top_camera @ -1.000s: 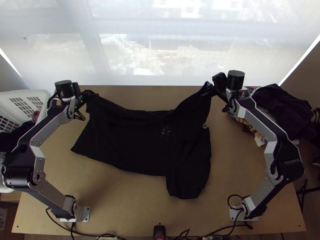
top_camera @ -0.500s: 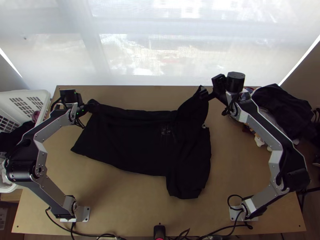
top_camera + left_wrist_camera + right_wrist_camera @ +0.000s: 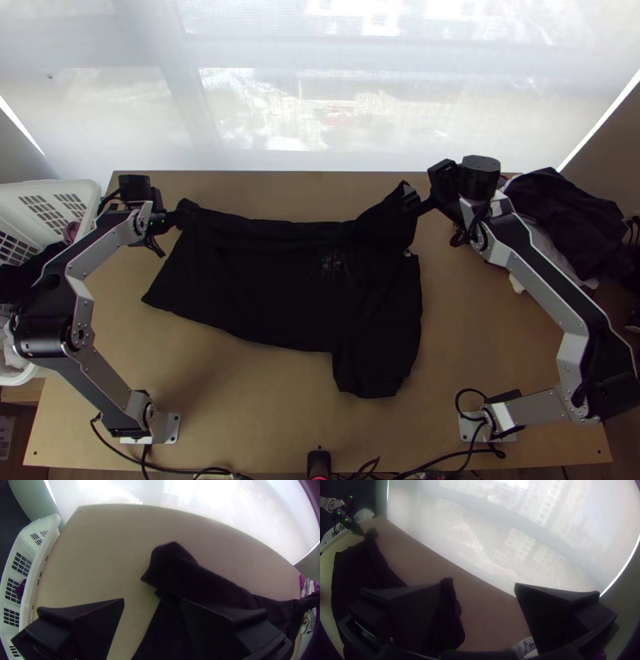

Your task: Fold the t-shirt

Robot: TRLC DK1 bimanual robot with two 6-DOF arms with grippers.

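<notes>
L gripper point(image 3: 178, 216): released, fingers set wide apart, at one corner of the t-shirt point(image 3: 264, 280). R gripper point(image 3: 410, 202): released, fingers set wide apart; a cloth edge stands alongside one finger, contact can't be confirmed. T-shirt: black, creased, laid out on tbl. point(image 3: 240, 408) btwn. both grippers, body on their near side (toward arm bases); one section extends nearer the bases, on the R gripper's side. White basket point(image 3: 50, 187): outboard of L gripper. Clothes pile point(image 3: 564, 210): outboard of R gripper. Window blind point(image 3: 320, 104): beyond both.
</notes>
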